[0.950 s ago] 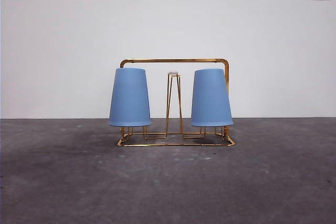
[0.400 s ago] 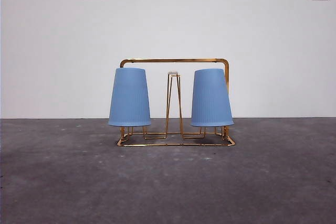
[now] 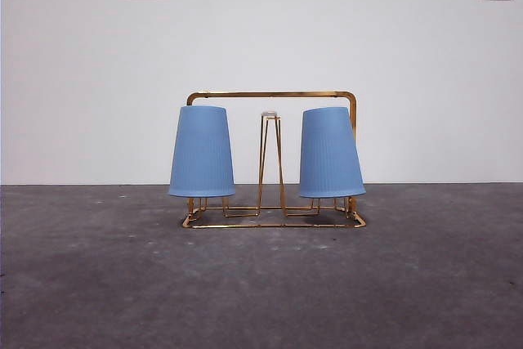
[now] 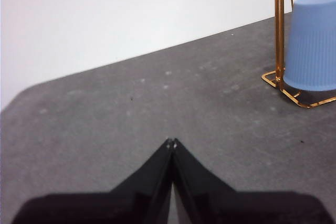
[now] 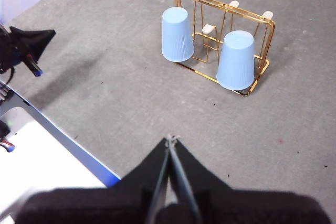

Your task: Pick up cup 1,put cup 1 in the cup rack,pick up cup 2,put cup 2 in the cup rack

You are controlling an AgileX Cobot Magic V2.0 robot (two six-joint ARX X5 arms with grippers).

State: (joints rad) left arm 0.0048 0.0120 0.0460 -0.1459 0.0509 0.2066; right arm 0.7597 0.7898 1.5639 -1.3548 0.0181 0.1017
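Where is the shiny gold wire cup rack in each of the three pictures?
Front view: the gold wire cup rack stands in the middle, on the grey table, with an upside-down blue ribbed plastic cup on each end.
Left wrist view: only one end of the rack shows, at the right edge.
Right wrist view: the whole rack sits near the top, right of centre.
Shared landmark: the blue cups on the rack.

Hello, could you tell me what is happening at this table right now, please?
Nothing is being handled at this moment. Two blue cups, the left cup and the right cup, sit upside down on the pegs of the gold wire cup rack on the grey table. Both arms are drawn back from it: the left pincer and the right pincer are shut and empty, well away from the rack. Both cups look already placed.
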